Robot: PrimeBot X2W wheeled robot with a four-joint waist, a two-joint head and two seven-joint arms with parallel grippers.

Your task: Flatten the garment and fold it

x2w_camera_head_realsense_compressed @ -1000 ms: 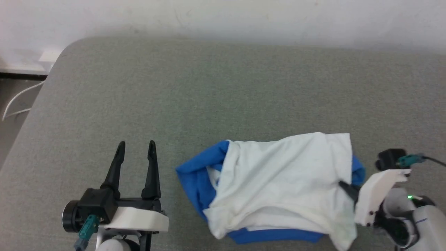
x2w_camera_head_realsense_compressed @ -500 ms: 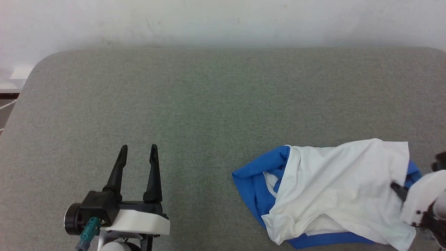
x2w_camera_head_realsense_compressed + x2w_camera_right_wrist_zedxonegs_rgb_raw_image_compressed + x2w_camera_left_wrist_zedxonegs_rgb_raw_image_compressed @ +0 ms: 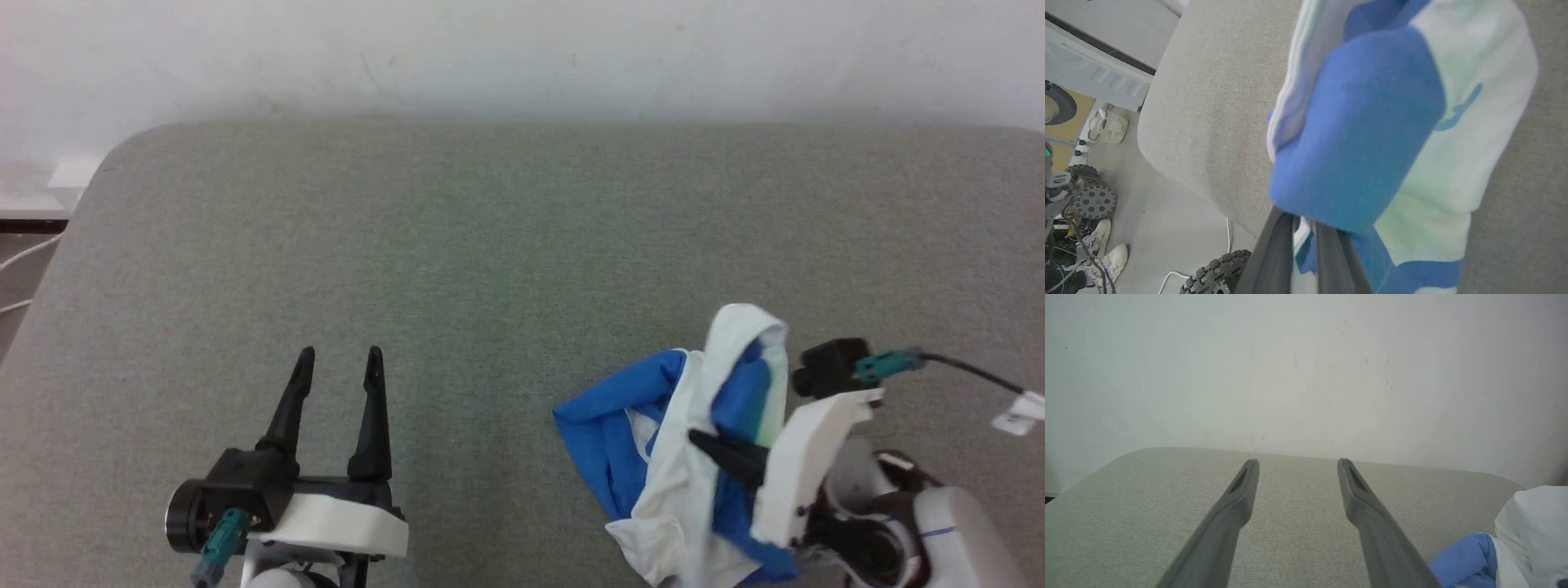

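Head view: at lower left the left gripper (image 3: 340,353) hovers with its two dark fingers spread wide and nothing between them; at lower right the right gripper (image 3: 700,441) is pinched tight on a fold of the garment (image 3: 620,416). That shirt sits bunched, blue and white, on the near right of the grey padded surface (image 3: 490,245), well apart from the left gripper; a pale wall (image 3: 522,49) stands behind.

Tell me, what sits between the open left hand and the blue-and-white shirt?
Nothing but bare grey fabric surface. In the head view the stretch from the left hand to the shirt holds no object; the left wrist view agrees.
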